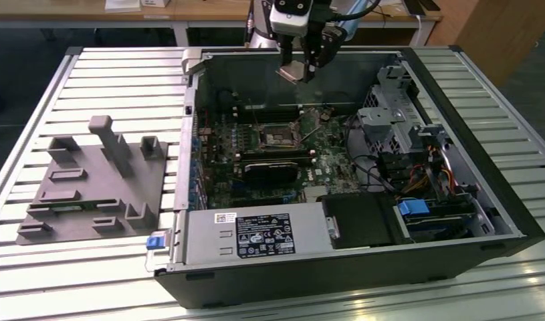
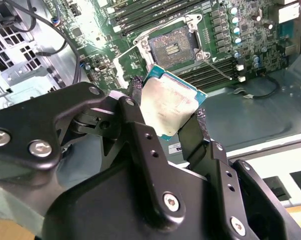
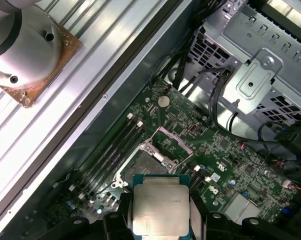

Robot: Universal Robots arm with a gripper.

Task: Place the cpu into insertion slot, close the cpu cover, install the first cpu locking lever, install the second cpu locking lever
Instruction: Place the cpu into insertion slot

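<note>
One black tool (image 2: 168, 102) is what we see, its two fingers (image 2: 136, 86) clamped on opposite edges of the cpu (image 2: 170, 102), whose pale metal face is scuffed and tilted. In the exterior view the tool (image 1: 301, 70) hangs with the cpu (image 1: 296, 71) above the far wall of the open computer case (image 1: 344, 267), well above the green motherboard (image 1: 335, 157). The insertion slot (image 1: 279, 139) lies bare on that board, its dark centre uncovered. In the first wrist view the cpu (image 3: 160, 205) sits between the fingers with the insertion slot (image 3: 140, 162) beyond it, and the cpu cover (image 3: 176, 138) stands swung open just beside the slot. A thin metal lever (image 2: 218, 69) runs out from the slot's corner. The case rests on a slatted metal counter (image 1: 103, 80), beside a grey fixture tray (image 1: 93, 180).
</note>
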